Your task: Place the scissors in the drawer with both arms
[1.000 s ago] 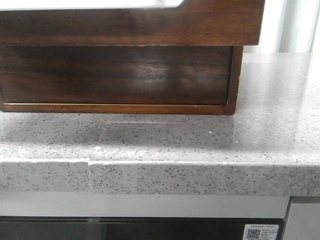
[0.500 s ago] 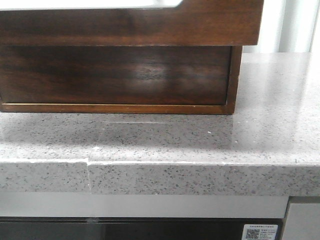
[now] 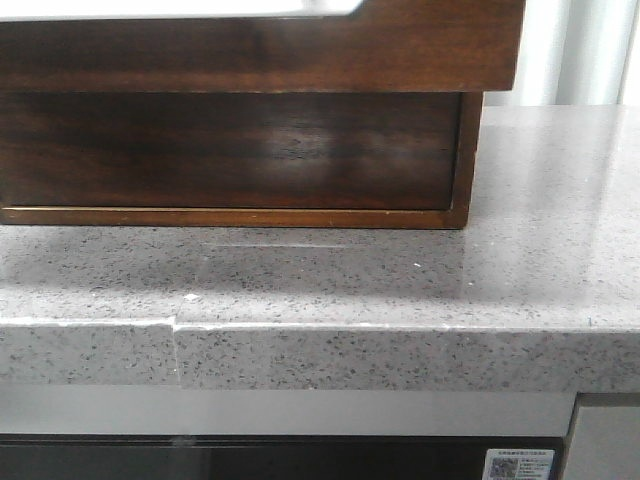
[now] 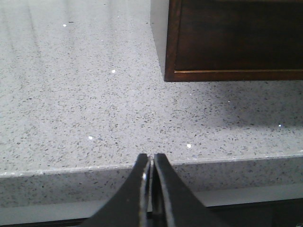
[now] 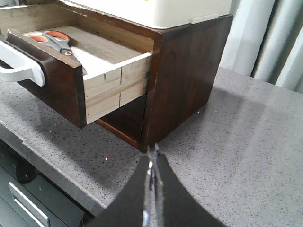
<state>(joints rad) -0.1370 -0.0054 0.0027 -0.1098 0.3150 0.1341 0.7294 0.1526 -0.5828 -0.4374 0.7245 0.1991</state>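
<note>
The drawer of the dark brown wooden box stands pulled out in the right wrist view. The scissors, with orange handles edged in dark grey, lie inside it on the pale wood floor, partly hidden by the drawer front. In the front view the drawer front overhangs the box's lower part; no gripper shows there. My right gripper is shut and empty, above the counter near the box's front corner. My left gripper is shut and empty, over the counter's front edge, apart from the box.
The box stands on a speckled grey stone counter with a seam in its front edge. A white bar handle sits on the drawer front. A white container rests on top of the box. Pale curtains hang behind.
Almost nothing: in the front view the box and counter sit very slightly further left than a second ago. No gripper shows in those frames.
</note>
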